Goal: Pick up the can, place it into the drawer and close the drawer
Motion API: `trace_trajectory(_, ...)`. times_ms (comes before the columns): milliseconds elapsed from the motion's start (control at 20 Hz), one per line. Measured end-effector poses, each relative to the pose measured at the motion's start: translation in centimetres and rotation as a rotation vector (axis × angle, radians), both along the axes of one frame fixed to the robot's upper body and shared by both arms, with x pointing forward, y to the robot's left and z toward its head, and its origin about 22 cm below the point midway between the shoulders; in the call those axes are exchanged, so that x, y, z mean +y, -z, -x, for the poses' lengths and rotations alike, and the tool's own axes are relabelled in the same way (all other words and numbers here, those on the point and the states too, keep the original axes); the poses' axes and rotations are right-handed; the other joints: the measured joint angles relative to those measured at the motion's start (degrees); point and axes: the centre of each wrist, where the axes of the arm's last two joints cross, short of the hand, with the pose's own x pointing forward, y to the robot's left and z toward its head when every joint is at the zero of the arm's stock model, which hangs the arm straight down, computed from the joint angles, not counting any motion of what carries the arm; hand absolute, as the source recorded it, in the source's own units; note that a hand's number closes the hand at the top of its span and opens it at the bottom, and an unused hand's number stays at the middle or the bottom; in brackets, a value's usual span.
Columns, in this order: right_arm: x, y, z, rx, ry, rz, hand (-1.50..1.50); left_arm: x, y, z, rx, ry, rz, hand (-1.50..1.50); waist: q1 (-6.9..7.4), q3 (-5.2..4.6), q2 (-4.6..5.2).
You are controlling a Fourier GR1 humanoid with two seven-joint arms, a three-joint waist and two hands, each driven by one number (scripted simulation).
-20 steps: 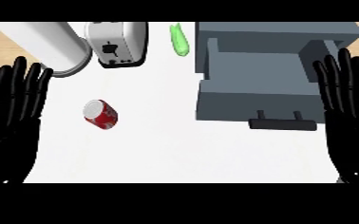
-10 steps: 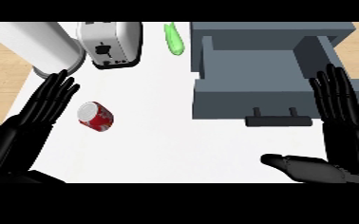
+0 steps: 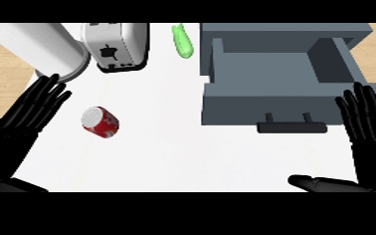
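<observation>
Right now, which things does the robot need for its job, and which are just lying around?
For the job: the red metal can standing upright; the open grey box-shaped drawer.
Just lying about: the white boxy toaster; the long green vegetable; the tall white cylinder.

Wide bare counter (image 3: 183, 154) around the can (image 3: 101, 122)
The white top is bare between the can and the open drawer (image 3: 279, 87), and in front of both. The toaster (image 3: 114, 45) and a big white roll (image 3: 40, 50) stand behind the can, well apart from it. The drawer is open on top, with walls around it
</observation>
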Motion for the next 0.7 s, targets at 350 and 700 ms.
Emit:
trace_trajectory(350,-0.8,1.0,0.7,0.006,0.000,0.005,-1.50,0.5,0.5,-0.3,0.036,-0.047,0.017,-1.50,-0.01,0.01,0.01)
trace_trajectory(700,-1.9,1.5,1.9,0.009,0.005,0.006,-1.50,0.9,1.3,-1.8,0.045,-0.071,0.007,-1.50,-0.13,0.00,0.01)
